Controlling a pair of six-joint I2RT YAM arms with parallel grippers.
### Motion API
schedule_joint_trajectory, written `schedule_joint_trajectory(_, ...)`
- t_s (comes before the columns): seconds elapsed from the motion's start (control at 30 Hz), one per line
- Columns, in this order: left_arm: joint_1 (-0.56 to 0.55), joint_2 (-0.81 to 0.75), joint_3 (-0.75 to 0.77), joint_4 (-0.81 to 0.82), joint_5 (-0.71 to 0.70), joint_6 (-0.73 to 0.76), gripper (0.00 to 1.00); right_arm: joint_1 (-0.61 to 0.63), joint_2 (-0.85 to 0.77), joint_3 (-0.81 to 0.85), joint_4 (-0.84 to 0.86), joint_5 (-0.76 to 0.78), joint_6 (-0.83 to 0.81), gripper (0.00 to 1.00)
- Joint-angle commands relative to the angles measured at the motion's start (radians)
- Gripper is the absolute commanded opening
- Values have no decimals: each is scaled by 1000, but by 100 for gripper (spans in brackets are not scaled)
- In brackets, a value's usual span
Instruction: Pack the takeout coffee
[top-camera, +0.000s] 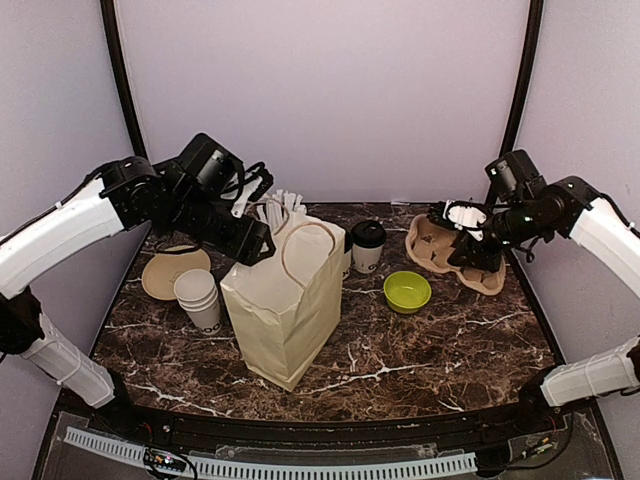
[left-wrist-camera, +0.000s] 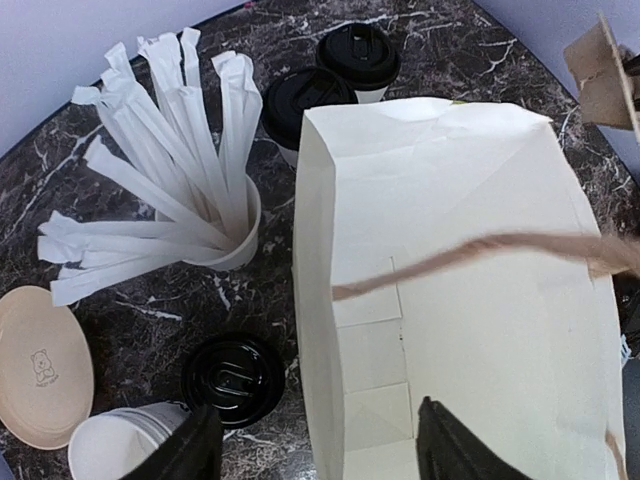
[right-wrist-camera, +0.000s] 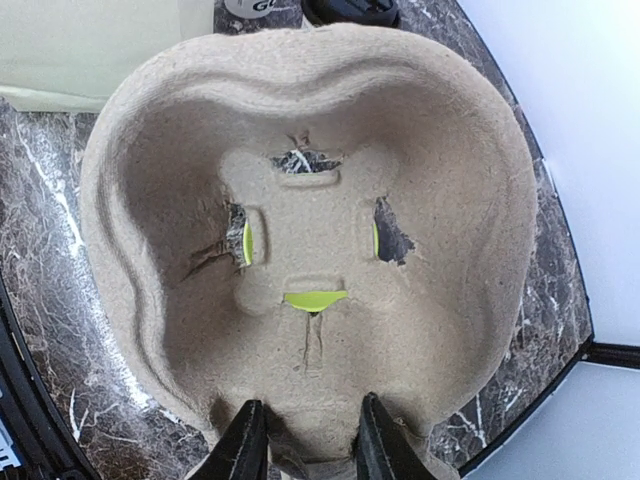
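Note:
Two takeout coffees with black lids stand behind the open paper bag (top-camera: 285, 300); both show in the top view, one partly hidden, and both (left-wrist-camera: 358, 55) (left-wrist-camera: 305, 100) show in the left wrist view. A third black lid (left-wrist-camera: 232, 378) lies left of the bag (left-wrist-camera: 450, 250); I cannot tell if a cup is under it. My left gripper (top-camera: 258, 243) (left-wrist-camera: 320, 455) is open, astride the bag's left wall, one finger inside. My right gripper (top-camera: 468, 250) (right-wrist-camera: 312, 445) is shut on the rim of a pulp cup carrier (right-wrist-camera: 310, 130) (top-camera: 432, 245), held tilted.
A cup of white straws (left-wrist-camera: 215, 230) (top-camera: 280, 210) stands behind the bag. A stack of lidless white cups (top-camera: 198, 297) and a beige plate (top-camera: 175, 272) sit left. A green bowl (top-camera: 407, 291) sits between the bag and the carrier.

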Motion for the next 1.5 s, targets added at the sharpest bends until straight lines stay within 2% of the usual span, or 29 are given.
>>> schedule_joint_trajectory(0.0, 9, 86, 76, -30, 22, 9, 60, -14, 22, 99, 5, -33, -10, 28)
schedule_joint_trajectory(0.1, 9, 125, 99, -30, 65, 17, 48, -18, 42, 175, 23, -54, -3, 29)
schedule_joint_trajectory(0.13, 9, 129, 110, -25, 83, 26, 40, -18, 54, 220, 24, -67, 0, 29)
schedule_joint_trajectory(0.33, 9, 158, 172, -15, 157, 52, 13, -15, 132, 436, 41, -223, 20, 30)
schedule_joint_trajectory(0.43, 9, 155, 191, -3, 230, 72, 2, 0, 157, 499, 40, -301, 24, 30)
schedule_joint_trajectory(0.5, 9, 153, 196, 10, 284, 88, 0, 38, 170, 530, 29, -327, 16, 30)
schedule_joint_trajectory(0.8, 8, 255, 297, 15, 463, 134, 0, 231, 235, 718, -79, -422, -7, 31)
schedule_joint_trajectory(1.03, 8, 350, 367, 27, 584, 198, 0, 282, 276, 826, -133, -616, -6, 32)
schedule_joint_trajectory(1.23, 8, 437, 476, 2, 637, 281, 0, 315, 302, 836, -146, -690, -11, 32)
schedule_joint_trajectory(1.3, 8, 461, 501, 4, 653, 298, 4, 324, 307, 809, -135, -704, -10, 32)
schedule_joint_trajectory(1.43, 8, 498, 549, -4, 639, 305, 27, 341, 322, 766, -111, -706, -9, 32)
schedule_joint_trajectory(1.47, 7, 500, 558, -7, 608, 303, 36, 343, 328, 759, -108, -705, -12, 32)
